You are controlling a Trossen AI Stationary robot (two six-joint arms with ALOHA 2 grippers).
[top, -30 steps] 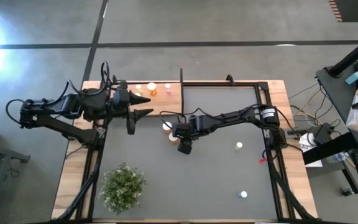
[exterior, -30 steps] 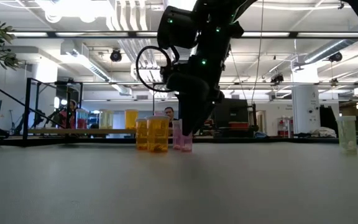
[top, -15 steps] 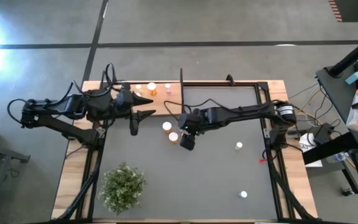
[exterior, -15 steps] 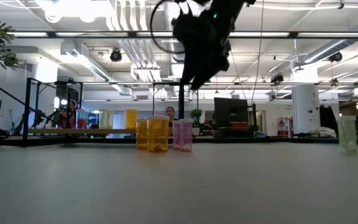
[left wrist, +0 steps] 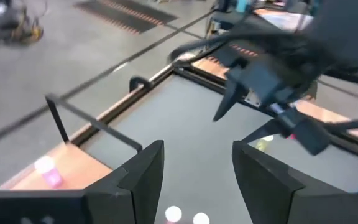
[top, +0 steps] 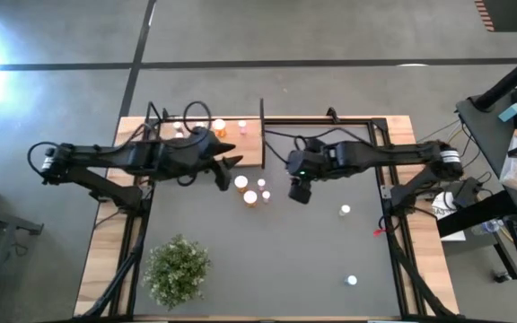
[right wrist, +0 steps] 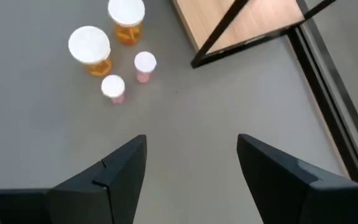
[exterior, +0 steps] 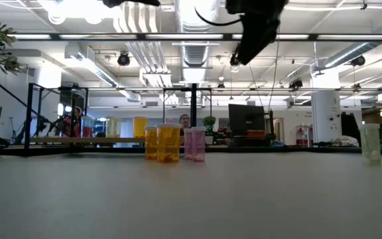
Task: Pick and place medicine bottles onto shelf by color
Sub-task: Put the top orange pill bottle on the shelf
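Four white-capped bottles stand on their bases in a cluster on the dark tabletop: two orange [right wrist: 90,46] [right wrist: 127,15] and two small pink [right wrist: 145,64] [right wrist: 113,87]; the cluster also shows in the high view [top: 251,190]. The light-wood shelf [top: 232,148] lies at the far left with a few bottles [top: 219,126] on it. My right gripper [right wrist: 191,168] is open and empty, high above the table to the right of the cluster [top: 298,190]. My left gripper [left wrist: 194,180] is open and empty, just left of the cluster [top: 231,172], by the shelf's near edge.
Two white bottles stand alone at the table's right, one [top: 345,211] mid-table and one [top: 352,280] near the front. A green bushy plant [top: 178,269] stands at the near left. Thin black rods [top: 261,117] rise from the shelf's edges. Black frame rails [top: 393,224] run along the table sides.
My right gripper has risen from right beside a pink bottle and gone toward the table's right edge, high above the table. The bottles stand where they were. My left gripper has gone toward the table's right edge, up to the cluster.
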